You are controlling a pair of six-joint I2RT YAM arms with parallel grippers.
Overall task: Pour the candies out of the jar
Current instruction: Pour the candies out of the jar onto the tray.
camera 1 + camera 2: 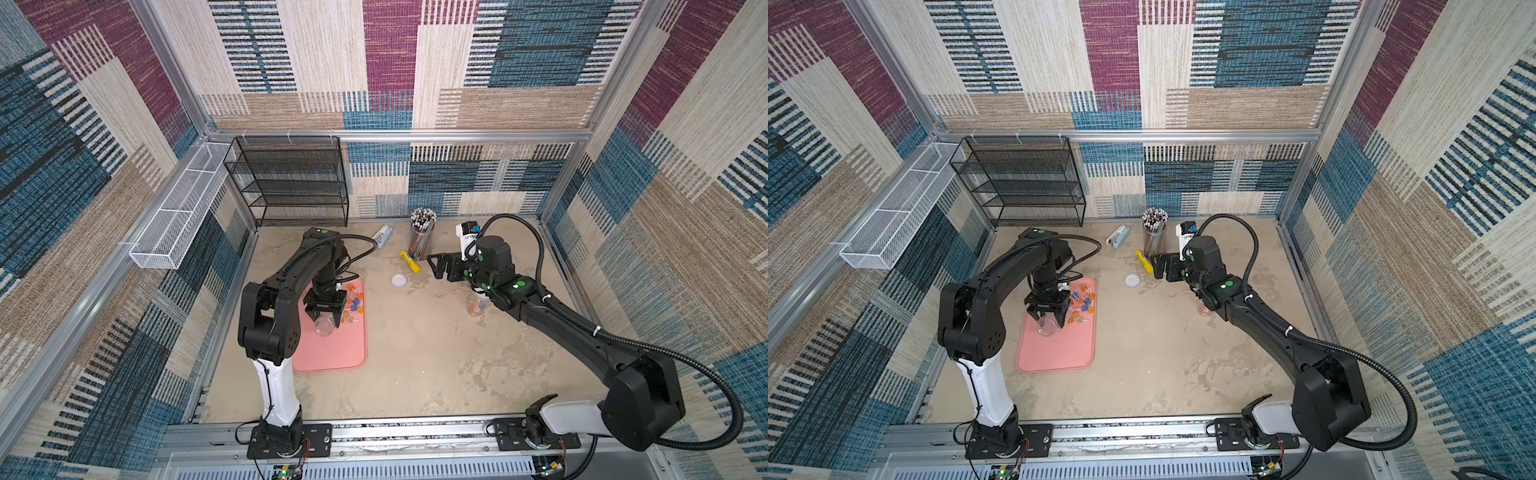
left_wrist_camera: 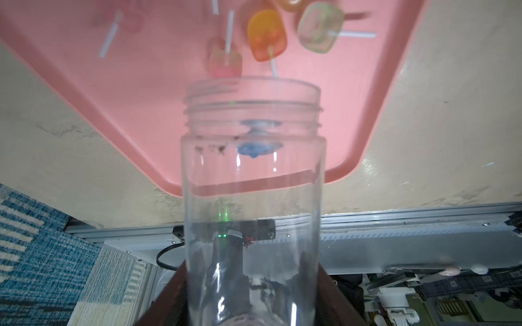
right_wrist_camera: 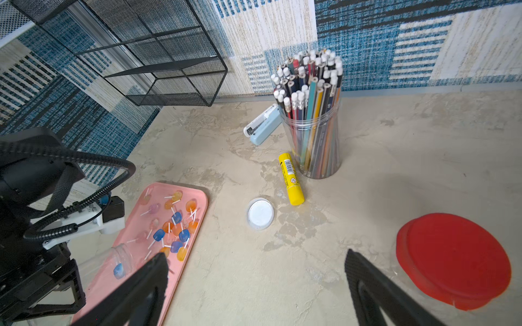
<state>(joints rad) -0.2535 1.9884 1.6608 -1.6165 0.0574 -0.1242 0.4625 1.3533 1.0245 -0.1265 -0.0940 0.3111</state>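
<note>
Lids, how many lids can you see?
2. A white lid lies flat on the table near the yellow glue stick; a red lid sits to its right. Others may be hidden.

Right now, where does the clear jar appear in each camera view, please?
Top view: the clear jar is below and left of centre, over the pink tray.
Top view: same place, slightly further left.
Left wrist: it fills the middle of the picture, with its mouth toward the tray.
Right wrist: it is over the tray, with one blue candy inside.
Shared landmark: the pink tray, seen in all four views.
</note>
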